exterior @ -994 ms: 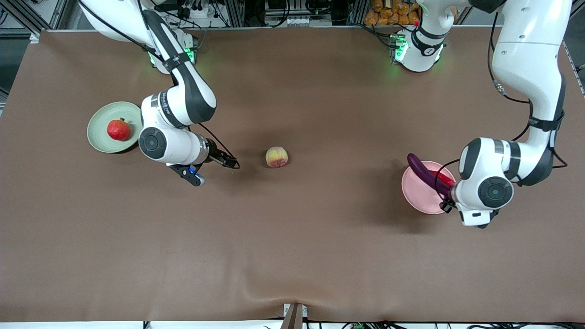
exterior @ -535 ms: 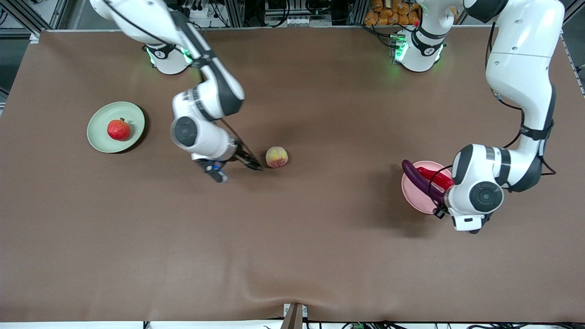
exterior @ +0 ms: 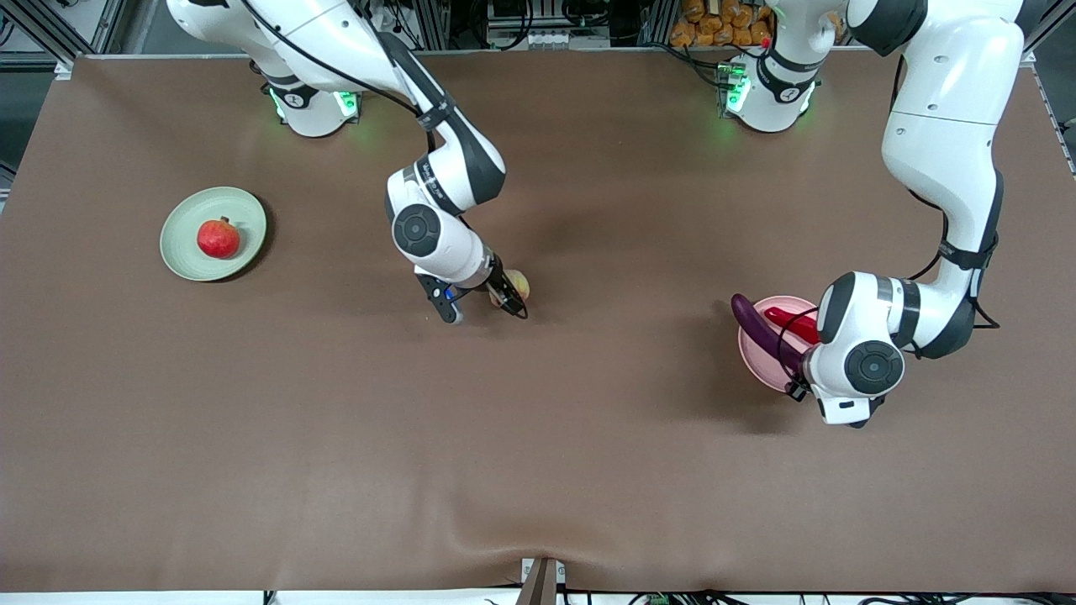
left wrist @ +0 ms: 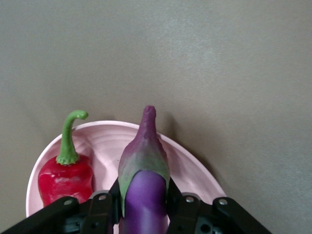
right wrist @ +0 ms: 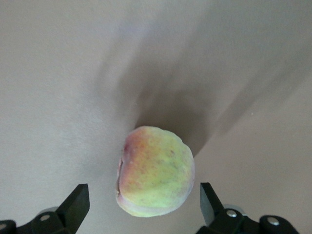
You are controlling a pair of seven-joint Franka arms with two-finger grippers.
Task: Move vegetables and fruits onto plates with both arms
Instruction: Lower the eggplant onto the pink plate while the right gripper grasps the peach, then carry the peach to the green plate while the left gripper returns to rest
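Right gripper (exterior: 503, 300), fingers spread wide, is low over the middle of the surface (exterior: 538, 470) with the peach (right wrist: 155, 171) between its two fingers (right wrist: 74, 204) and not yet touched; the peach rests on the surface, well apart from both plates. It will likely handle as a light, soft, fuzzy fruit that bruises under pressure, so the sound hold is across its widest part with gentle closure (the fuzz should give some friction). Left gripper (left wrist: 144, 207) is closed on the eggplant (left wrist: 144, 183), gripping its purple body just below the green cap, with the stem tip pointing out over the pink plate (left wrist: 195, 170). The eggplant is probably stiff, glossy and slippery, and long enough to swing or slide if held far from its middle. Beside it the chili (left wrist: 66, 173) lies in the pink plate, its green stem curling toward the rim. Toward the right arm's end of the surface, the pomegranate (exterior: 218, 239) sits in the green plate (exterior: 189, 260), already delivered.
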